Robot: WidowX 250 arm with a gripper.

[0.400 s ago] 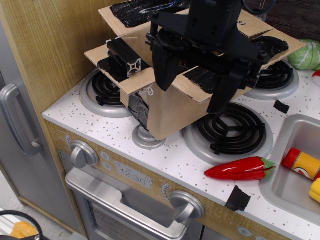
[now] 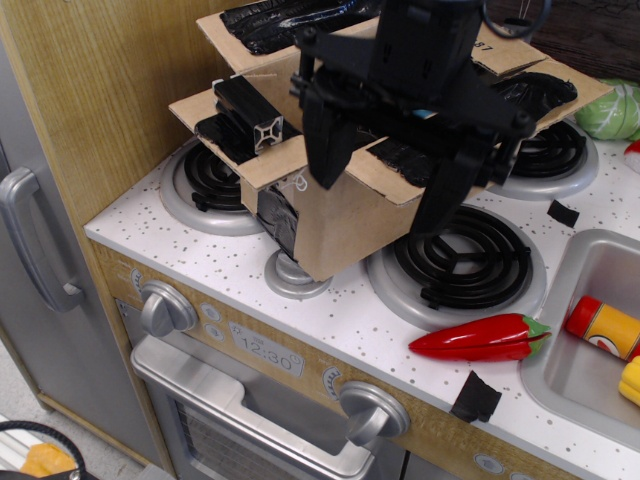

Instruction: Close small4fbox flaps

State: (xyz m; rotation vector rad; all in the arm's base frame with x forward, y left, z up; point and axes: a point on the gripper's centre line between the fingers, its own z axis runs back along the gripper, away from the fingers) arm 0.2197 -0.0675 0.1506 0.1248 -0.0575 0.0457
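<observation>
My gripper [image 2: 385, 185] hangs with its jaws spread wide and nothing between them; one finger [image 2: 328, 150] is on the left, the other lower right; the small4fbox [image 2: 335, 225] sits directly beneath it on the stove top [image 2: 200, 255], its flaps [image 2: 255, 165] splayed outward, black tape on several; a red pepper [image 2: 480, 338] lies below and right of my fingers, near the sink [image 2: 570, 370].

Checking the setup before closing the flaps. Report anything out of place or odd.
The box sits askew on the stove, one corner overhanging the front knob, flaps splayed flat. Loose black tape scraps lie on the counter beside a red pepper. The open gripper straddles the front flap.
</observation>
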